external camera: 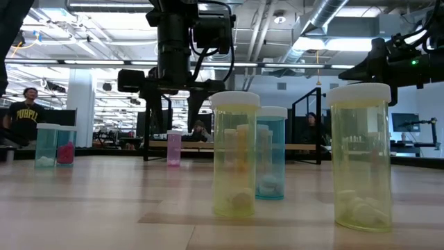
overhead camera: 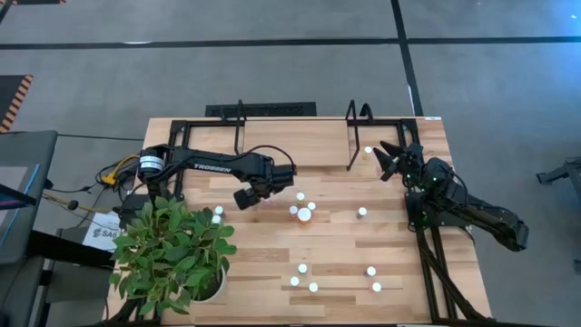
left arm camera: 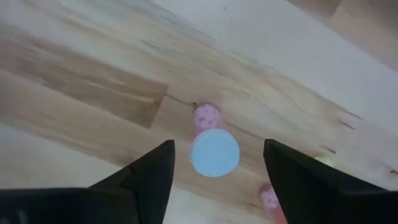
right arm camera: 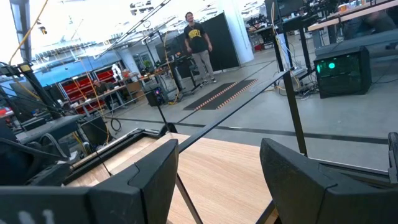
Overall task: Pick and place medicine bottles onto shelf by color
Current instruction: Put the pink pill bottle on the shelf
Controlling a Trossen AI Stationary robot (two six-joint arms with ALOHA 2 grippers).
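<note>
On a light wood tabletop point(overhead camera: 272, 272), the left gripper point(left arm camera: 217, 163) hangs directly above a small pink-bodied medicine bottle with a pale round cap point(left arm camera: 213, 148), its two dark fingers point(left arm camera: 152, 177) standing apart on either side of the cap and not touching it. From above, that gripper point(overhead camera: 257, 193) sits left of centre, just beside a tight cluster of four capped bottles point(overhead camera: 303, 212). From table height the pink bottle point(external camera: 173, 148) stands upright under the dark arm.

The right gripper point(overhead camera: 392, 160) waits near the far right of the tabletop, close to the upright black end loop of the low black metal shelf with its light wood board point(overhead camera: 300, 136), which runs along the far edge. Its fingers point(right arm camera: 146, 180) are spread wide and hold nothing.

Other bottles stand scattered: one lone bottle point(overhead camera: 362, 212) right of the cluster, a loose group of five point(overhead camera: 313, 286) near the front edge, and two point(overhead camera: 218, 218) beside a leafy green potted plant point(overhead camera: 172, 250) at the front left. In the low view two yellowish bottles point(external camera: 234, 154) and a teal one point(external camera: 270, 153) stand upright close to the camera; two teal bottles, one with pink-red contents point(external camera: 55, 144), stand together at the left. A person in a dark shirt point(right arm camera: 198, 45) stands in the room beyond.
</note>
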